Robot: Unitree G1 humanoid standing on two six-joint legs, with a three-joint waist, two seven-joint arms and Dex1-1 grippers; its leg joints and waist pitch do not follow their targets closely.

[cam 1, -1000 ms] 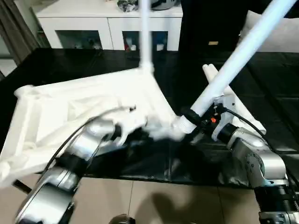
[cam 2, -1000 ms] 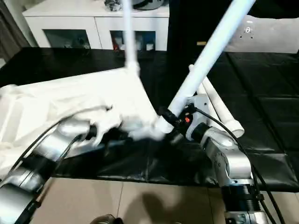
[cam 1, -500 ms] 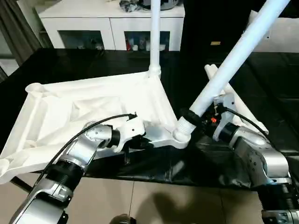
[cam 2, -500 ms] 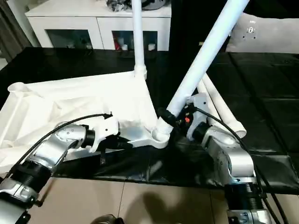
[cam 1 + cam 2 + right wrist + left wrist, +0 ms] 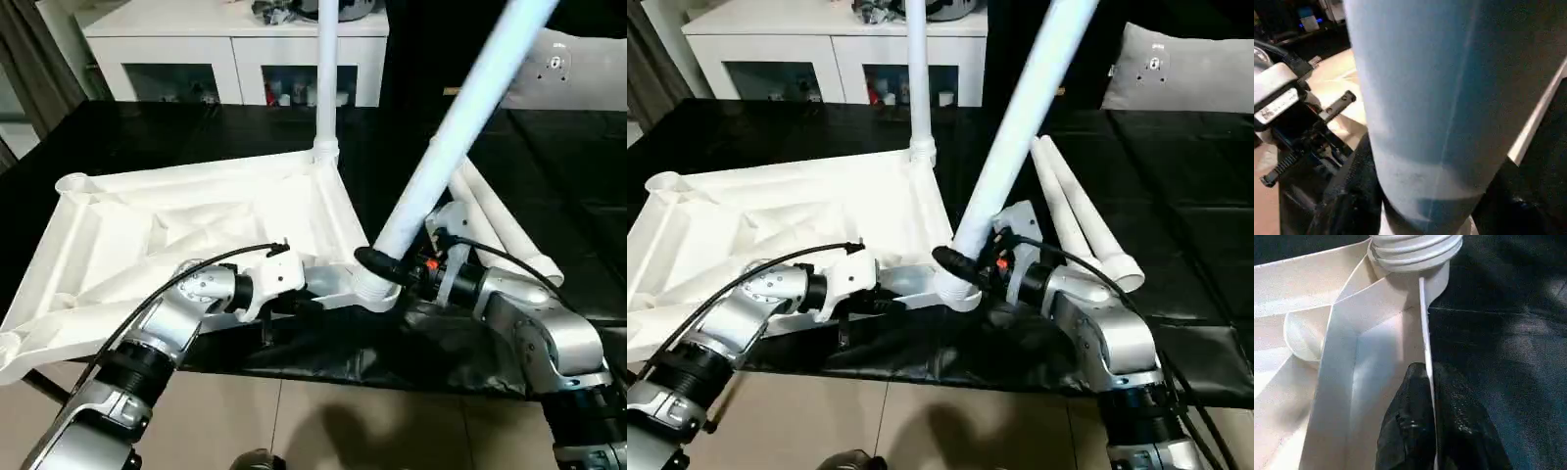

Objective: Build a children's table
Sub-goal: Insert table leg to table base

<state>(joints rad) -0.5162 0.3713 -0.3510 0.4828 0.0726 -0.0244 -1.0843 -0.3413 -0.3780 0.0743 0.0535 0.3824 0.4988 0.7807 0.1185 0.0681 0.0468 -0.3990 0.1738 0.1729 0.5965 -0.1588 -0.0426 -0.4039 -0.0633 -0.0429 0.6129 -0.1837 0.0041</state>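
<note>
**Children's table: second leg being seated in a near corner socket**

The children's table (image 5: 186, 220) lies upside down on the black worktop (image 5: 118, 137), ribbed underside facing up, so that its corner sockets are open to receive legs. One leg (image 5: 326, 69) already stands upright in the far corner. The left hand (image 5: 1430, 431) is closed narrowly on the thin rim of the top, one black finger on each side of the wall — apparently a brace that keeps the top from sliding or tipping while the other arm works. The right hand (image 5: 392, 266) is clamped around the thick lower end of a second leg (image 5: 460, 127), just above its threaded base, which sits at the near corner socket (image 5: 367, 289). The leg leans toward the far right rather than standing plumb; gripping low probably gives the wrist better control of tilt and turning. Two spare legs (image 5: 1078, 211) lie side by side on the worktop beyond the right arm — within reach for later. Judged stage: roughly halfway.
</note>
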